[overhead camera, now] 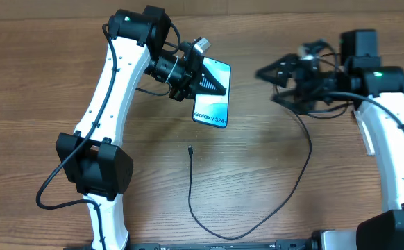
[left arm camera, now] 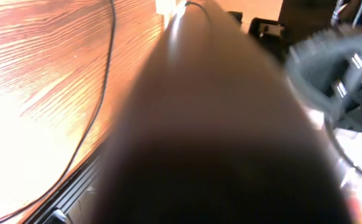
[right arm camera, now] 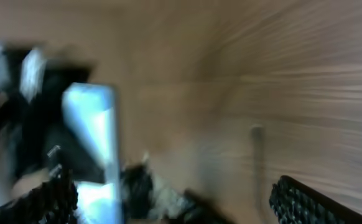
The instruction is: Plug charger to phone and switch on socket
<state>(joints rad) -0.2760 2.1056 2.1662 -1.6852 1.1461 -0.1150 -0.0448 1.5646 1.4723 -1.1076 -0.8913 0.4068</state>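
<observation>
Two grippers, two very different jobs here. The left gripper (overhead camera: 211, 83) is clamped hard on the phone (overhead camera: 213, 107), pinching it near its upper end so the lit screen faces the overhead camera. The "Galaxy S24" end points down towards the open stretch of table (overhead camera: 49, 83). That looks like a presenting grip, with the body steadied and the far end left free, which is probably where the port sits. Whether that lower edge rests on the wood or hangs clear of it, I cannot tell. The left wrist view is no help, as the dark body of the phone swamps the lens. Over on the other side, the right gripper (overhead camera: 266, 85) has its fingers spread wide with nothing between them, and it is smeared with blur in both its views. The charger (overhead camera: 191, 191) lies loose on the table in one long loop. It runs from under the right gripper, sweeps down and round near the front edge, then climbs to its plug tip (overhead camera: 190, 147). The tip sits below the phone, apart from it and held by nobody. So the cable's working end is already near its target, and my read is that the empty right hand is the one to fetch it. The socket is only partly in sight, beneath the right arm, so the switch will have to wait.
</observation>
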